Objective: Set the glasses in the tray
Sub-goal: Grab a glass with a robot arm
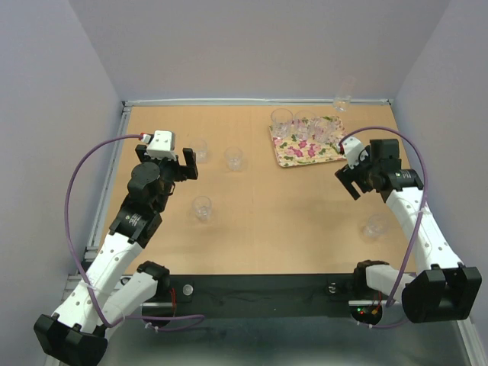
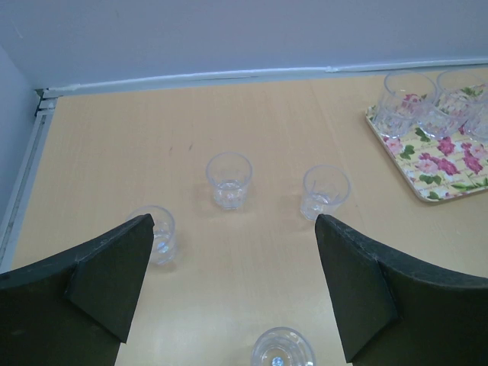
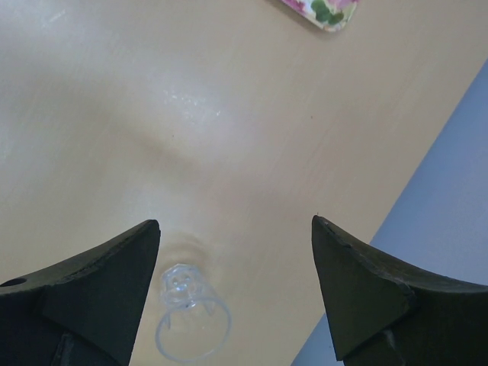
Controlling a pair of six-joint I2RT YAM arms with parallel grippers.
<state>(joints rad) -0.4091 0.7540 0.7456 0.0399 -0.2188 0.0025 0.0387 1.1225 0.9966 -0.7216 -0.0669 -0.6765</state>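
Note:
The flowered tray [image 1: 293,158] lies at the back right with several clear glasses [image 1: 281,120] standing in it. Other glasses are on the table: three [image 1: 234,158] [image 1: 197,147] near my left gripper [image 1: 187,162], one [image 1: 202,207] closer in, one [image 1: 375,226] by the right arm, one [image 1: 342,101] at the back wall. In the left wrist view my left gripper [image 2: 232,221] is open and empty above several glasses [image 2: 229,180]. My right gripper [image 3: 236,229] is open over the table, with a glass [image 3: 191,316] low by its left finger and untouched.
Grey walls close the table at the back and both sides. A metal rail [image 1: 114,164] runs along the left edge. The right wall [image 3: 450,206] is near my right gripper. The tray's corner [image 3: 324,11] shows at the top of the right wrist view.

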